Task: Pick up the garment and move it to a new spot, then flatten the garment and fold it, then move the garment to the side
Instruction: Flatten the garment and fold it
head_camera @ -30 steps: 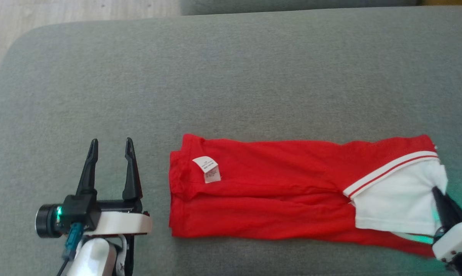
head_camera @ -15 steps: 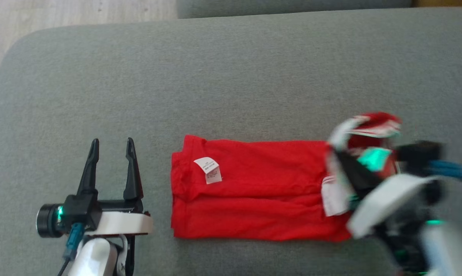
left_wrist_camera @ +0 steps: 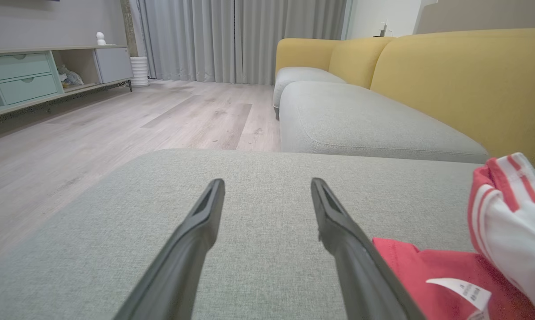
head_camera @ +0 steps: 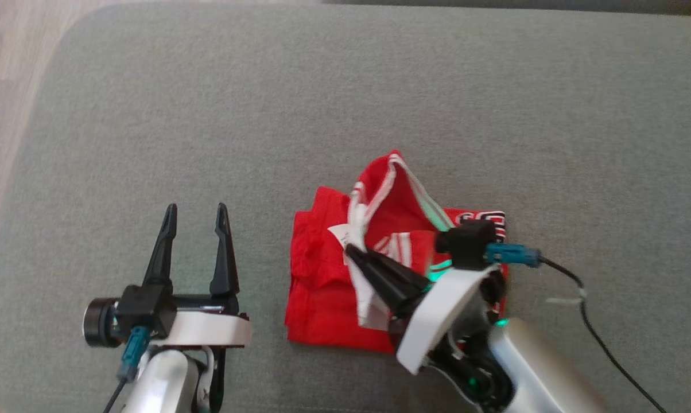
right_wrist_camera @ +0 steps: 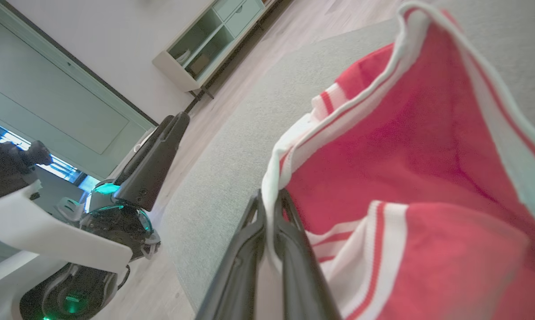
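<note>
On the grey cushion (head_camera: pixel 380 86), centre-right of the head view, we've got the garment (head_camera: pixel 317 287): red jersey-type fabric w/ white striped edging, part-folded, one end lifted and doubled over the rest. Our right gripper (head_camera: pixel 348 249) has its fingers pinched tight on the white trim band (right_wrist_camera: pixel 274 178), cloth squeezed between them, and the loose panel gapes open beyond. Over on the other side, our left gripper (head_camera: pixel 196 207) is just beside the garment's left edge, low over the cushion, fingers spread apart, nothing between them. Close to that edge we can see the care label (left_wrist_camera: pixel 458 286), face-up.

Handling, as we read it: light, limp, zero stiffness. It'll sag wherever it's unsupported, so a single pinch point likely lets the far corner droop and the fold go crooked. Knit looks grippy enough, no real slip worry, not fragile, but thin layers bunch easily. Best hold, we reckon: the ribbed trim or a hem, i.e. the thicker edges, near a corner, both layers pinched together. Fold step looks underway, approx. midway thru the task. Next it needs the lifted end laid square on the lower half, and the left fingers could pin the near edge.
</note>
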